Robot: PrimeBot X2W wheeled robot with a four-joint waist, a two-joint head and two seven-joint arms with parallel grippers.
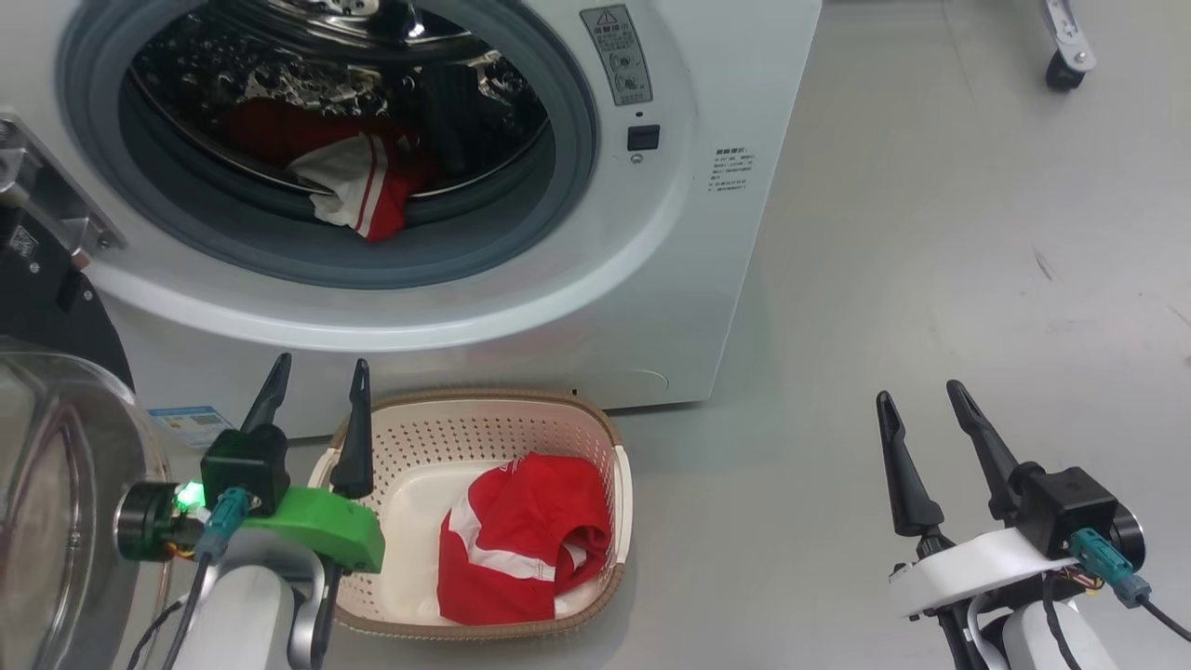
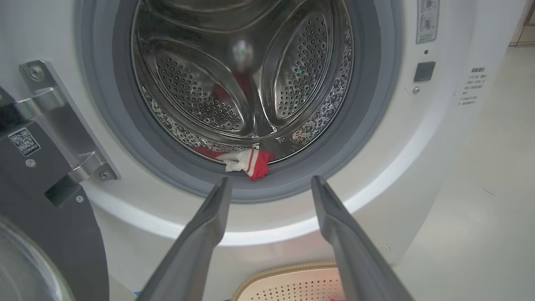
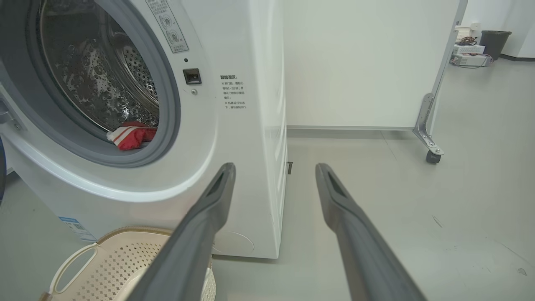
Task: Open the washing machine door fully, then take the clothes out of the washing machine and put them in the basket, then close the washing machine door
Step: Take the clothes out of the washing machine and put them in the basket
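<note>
The white washing machine [image 1: 707, 242] stands with its door [image 1: 56, 484] swung wide at the left, glass bowl facing me. Red and white clothes [image 1: 354, 177] lie at the drum's front lip, also in the left wrist view [image 2: 246, 161] and right wrist view [image 3: 131, 136]. More red clothes [image 1: 521, 540] rest in the cream basket [image 1: 605, 437] on the floor before the machine. My left gripper [image 1: 316, 372] hovers open over the basket's left rim, fingers towards the drum, nothing held. My right gripper [image 1: 921, 395] is open and empty over the floor, right of the machine.
Grey floor [image 1: 930, 233] spreads to the right of the machine. A wheeled white panel [image 3: 368, 62] stands behind it, with a caster [image 1: 1061, 70] at the top right. The door hinge bracket [image 2: 62, 121] juts out at the opening's left.
</note>
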